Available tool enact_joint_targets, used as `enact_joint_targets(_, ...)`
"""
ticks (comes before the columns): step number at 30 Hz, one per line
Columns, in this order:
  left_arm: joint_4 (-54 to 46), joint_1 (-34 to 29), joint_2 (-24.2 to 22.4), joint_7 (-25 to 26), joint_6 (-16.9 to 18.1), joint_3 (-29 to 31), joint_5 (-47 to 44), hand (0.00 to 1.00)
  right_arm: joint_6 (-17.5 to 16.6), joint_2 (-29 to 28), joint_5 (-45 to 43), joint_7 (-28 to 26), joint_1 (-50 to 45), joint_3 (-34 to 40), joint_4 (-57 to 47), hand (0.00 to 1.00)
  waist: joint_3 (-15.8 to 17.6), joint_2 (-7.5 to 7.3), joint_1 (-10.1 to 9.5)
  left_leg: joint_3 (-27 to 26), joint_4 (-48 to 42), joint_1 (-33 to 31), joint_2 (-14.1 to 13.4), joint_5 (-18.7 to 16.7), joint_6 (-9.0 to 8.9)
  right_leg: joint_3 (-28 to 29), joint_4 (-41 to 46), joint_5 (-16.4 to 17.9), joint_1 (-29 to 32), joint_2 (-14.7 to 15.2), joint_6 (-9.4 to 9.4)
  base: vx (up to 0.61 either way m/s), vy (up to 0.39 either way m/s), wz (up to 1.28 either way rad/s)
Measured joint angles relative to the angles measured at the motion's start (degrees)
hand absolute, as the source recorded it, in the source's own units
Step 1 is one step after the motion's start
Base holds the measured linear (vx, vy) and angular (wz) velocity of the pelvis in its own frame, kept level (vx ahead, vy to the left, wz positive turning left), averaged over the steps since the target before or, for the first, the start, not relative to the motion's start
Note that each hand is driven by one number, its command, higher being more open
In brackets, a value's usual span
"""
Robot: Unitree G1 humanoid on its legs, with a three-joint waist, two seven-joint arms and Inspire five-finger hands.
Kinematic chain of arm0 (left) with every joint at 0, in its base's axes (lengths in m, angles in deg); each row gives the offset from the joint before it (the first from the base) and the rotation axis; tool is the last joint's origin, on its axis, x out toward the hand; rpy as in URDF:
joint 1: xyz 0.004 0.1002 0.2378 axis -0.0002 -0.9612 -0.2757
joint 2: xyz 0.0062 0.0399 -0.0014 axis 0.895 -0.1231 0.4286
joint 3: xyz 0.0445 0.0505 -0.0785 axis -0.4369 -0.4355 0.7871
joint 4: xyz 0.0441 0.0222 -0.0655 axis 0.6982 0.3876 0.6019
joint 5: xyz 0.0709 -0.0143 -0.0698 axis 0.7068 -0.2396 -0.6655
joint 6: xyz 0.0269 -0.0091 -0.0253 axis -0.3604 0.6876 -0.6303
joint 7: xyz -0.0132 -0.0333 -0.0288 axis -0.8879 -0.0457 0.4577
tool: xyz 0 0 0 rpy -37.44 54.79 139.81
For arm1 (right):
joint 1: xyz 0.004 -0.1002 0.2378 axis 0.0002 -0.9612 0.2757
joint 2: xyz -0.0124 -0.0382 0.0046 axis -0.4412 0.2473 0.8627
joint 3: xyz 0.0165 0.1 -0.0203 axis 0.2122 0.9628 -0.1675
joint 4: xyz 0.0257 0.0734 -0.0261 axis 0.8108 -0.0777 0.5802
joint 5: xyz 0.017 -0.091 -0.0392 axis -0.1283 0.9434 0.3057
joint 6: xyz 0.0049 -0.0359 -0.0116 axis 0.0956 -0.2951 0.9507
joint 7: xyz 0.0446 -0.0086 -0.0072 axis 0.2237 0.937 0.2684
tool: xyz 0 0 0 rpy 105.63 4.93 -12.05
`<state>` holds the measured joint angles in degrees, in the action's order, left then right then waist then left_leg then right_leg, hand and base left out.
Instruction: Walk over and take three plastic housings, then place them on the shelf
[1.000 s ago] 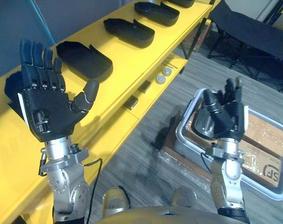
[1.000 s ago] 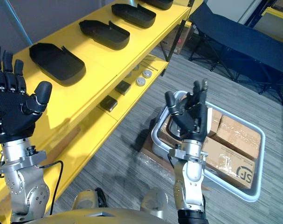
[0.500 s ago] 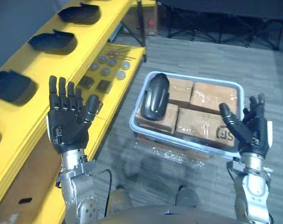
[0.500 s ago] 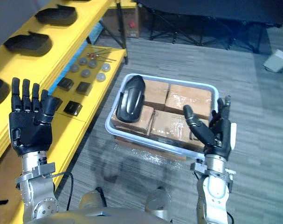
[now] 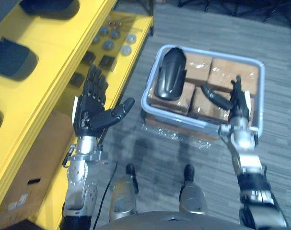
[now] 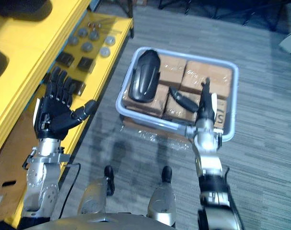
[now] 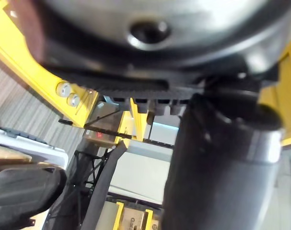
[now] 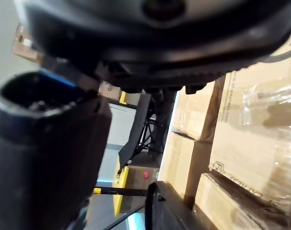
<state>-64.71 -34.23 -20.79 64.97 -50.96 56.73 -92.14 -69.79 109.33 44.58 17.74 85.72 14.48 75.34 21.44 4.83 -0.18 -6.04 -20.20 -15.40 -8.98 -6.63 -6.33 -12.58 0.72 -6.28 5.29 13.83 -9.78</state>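
We see both hands open, empty — right hand (image 5: 235, 102) over the pale grey plastic tub (image 5: 261, 96) holding a curved black plastic housing (image 5: 169, 74), left hand (image 5: 92, 112) beside that tub.

Grey, finely striped floor (image 6: 270, 143) runs beside a yellow shelf (image 5: 59, 48).

light: bright, even, indoor | sheen: black housing (image 5: 169, 74), yellow shelf (image 5: 54, 48) | shadows: soft
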Motion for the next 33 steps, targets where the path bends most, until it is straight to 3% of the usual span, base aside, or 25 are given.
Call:
enact_joint_targets(5, 0.7, 1.7, 1.4, 1.3, -0.1, -5.1, 3.4, 1.00, 5.6, 5.6, 0.1, 4.9, 13.7, -1.4, 10.3, 1.00, 2.4, 0.82, -3.33, 3.0, -2.8, -5.0, 0.5, 0.2, 0.09, -1.4, -0.1, -1.3, 2.5, -0.2, 0.13, -0.08, 0.022, 0.14)
enact_joint_targets(11, 6.4, 4.0, 2.3, -0.6, -0.2, -8.5, 2.0, 1.00, 7.9, 9.5, 2.2, 6.9, 21.7, -4.8, 17.5, 1.00, 3.2, 1.18, -5.95, 5.7, -4.8, -7.3, 1.2, 0.1, 0.27, -3.4, 0.3, -1.5, 2.7, -0.2, 0.14, 0.00, 0.016, 0.16)
enact_joint_targets(15, 7.6, 5.6, 2.2, -0.5, -0.2, -10.9, -1.5, 1.00, 10.7, 13.5, 2.3, 7.3, 29.8, -7.0, 24.5, 1.00, 6.2, 3.34, -7.77, 6.8, -6.5, -8.6, 1.3, -0.2, 0.47, -4.7, 1.4, -1.4, 2.9, -0.1, 0.16, -0.08, 0.022, 0.10)
enact_joint_targets(22, 14.1, 6.8, 2.1, 1.6, -0.2, -15.0, -3.5, 1.00, 18.6, 17.2, 3.5, 7.8, 36.8, -10.9, 37.6, 1.00, 7.3, 5.85, -10.99, 8.0, -9.0, -12.4, 1.4, -0.2, 0.75, -5.9, 3.6, -1.3, 5.8, 0.0, 0.28, -0.06, 0.019, 0.05)
enact_joint_targets(23, 14.4, 6.8, 2.0, 1.8, -0.2, -15.2, -3.8, 1.00, 18.8, 17.4, 4.1, 8.0, 37.5, -11.3, 38.2, 0.00, 7.4, 6.06, -11.15, 8.1, -9.2, -12.7, 1.4, -0.2, 0.76, -6.0, 3.8, -1.3, 6.0, 0.1, 0.30, -0.06, 0.018, -0.01)
enact_joint_targets(25, 15.7, 7.4, 2.0, 2.2, -0.2, -16.2, -4.0, 1.00, 21.0, 19.2, 4.2, 8.2, 40.4, -12.1, 40.5, 0.00, 7.3, 6.45, -12.41, 8.1, -9.8, -13.8, 1.4, -0.2, 0.96, -6.0, 4.7, -1.2, 7.4, 0.3, 0.35, -0.07, 0.015, -0.03)
enact_joint_targets(33, 19.5, 8.1, 0.8, 4.0, -0.1, -18.4, -7.9, 1.00, 26.0, 26.2, 9.0, 8.2, 42.1, -14.9, 45.2, 0.00, 7.1, 6.85, -14.01, 9.1, -10.7, -16.2, 2.6, -0.1, 1.08, -8.1, 8.0, -0.1, 9.7, 1.9, 0.82, -0.06, 0.018, 0.08)
